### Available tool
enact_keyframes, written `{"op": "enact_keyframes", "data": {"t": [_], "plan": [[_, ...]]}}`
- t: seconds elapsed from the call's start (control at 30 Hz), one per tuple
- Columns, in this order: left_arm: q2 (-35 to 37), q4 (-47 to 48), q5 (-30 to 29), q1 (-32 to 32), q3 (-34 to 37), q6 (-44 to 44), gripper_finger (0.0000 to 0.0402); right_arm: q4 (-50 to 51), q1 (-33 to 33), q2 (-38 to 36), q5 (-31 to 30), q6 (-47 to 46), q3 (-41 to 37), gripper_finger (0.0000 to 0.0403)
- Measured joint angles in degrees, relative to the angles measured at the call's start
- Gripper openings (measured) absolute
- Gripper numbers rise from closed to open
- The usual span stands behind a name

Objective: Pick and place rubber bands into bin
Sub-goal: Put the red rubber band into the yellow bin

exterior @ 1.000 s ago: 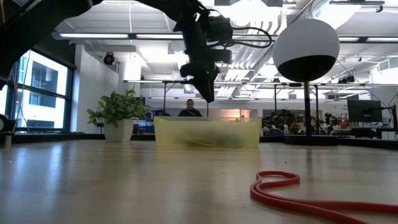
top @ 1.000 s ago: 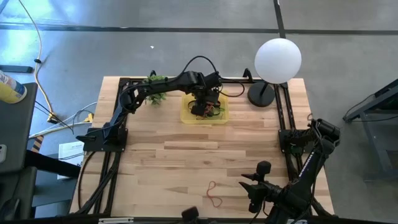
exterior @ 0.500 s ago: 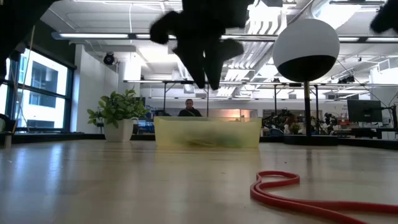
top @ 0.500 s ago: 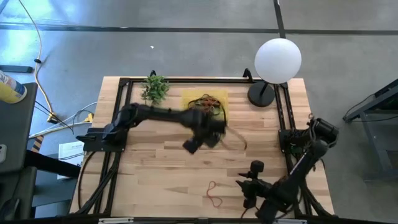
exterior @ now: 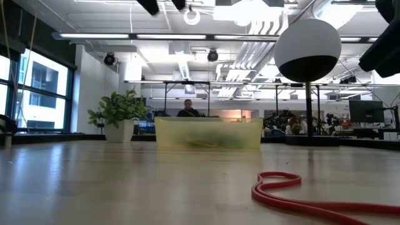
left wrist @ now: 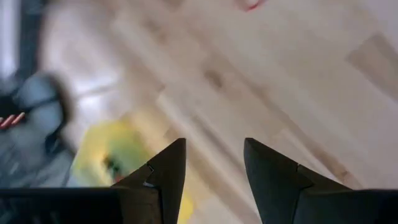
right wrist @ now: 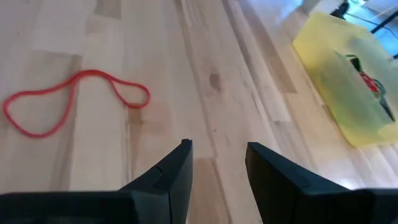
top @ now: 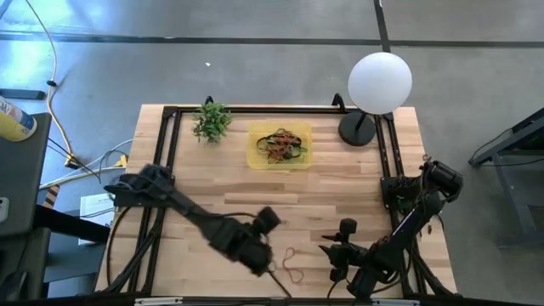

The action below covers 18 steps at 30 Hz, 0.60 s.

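Observation:
One red rubber band point(top: 293, 265) lies loose and flat on the wooden table near its front edge; it also shows in the right wrist view point(right wrist: 74, 99) and the low view point(exterior: 294, 190). The yellow bin point(top: 279, 146) stands at the far middle with several bands point(top: 282, 143) in it. My left gripper point(top: 262, 259) hangs open above the table just left of the red band, with nothing between its fingers point(left wrist: 214, 146). My right gripper point(top: 331, 253) is open to the right of the band, pointing toward it point(right wrist: 217, 146).
A small green plant point(top: 212, 121) stands left of the bin, and a white globe lamp point(top: 380, 82) on a dark base stands at the far right. Black frame rails point(top: 167, 161) run along the left, right and far sides. Bare wood lies between the bin and the band.
My left gripper has swung from above the bin toward the table's near edge, rolling as it went, and now hangs beside the red band. My right gripper has sunk toward the table. The red band has stayed where it was.

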<state>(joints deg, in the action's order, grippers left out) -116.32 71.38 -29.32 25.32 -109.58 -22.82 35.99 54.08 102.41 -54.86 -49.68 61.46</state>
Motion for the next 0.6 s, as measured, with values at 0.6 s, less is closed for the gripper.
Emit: {"op": "enact_keyframes", "data": {"t": [0.6], "plan": [[29.68, -42.36, -15.88, 15.42, 52.52, 25.02, 0.015, -28.48, -12.76, -0.04, 25.45, 26.66, -2.8, 0.0139]]}}
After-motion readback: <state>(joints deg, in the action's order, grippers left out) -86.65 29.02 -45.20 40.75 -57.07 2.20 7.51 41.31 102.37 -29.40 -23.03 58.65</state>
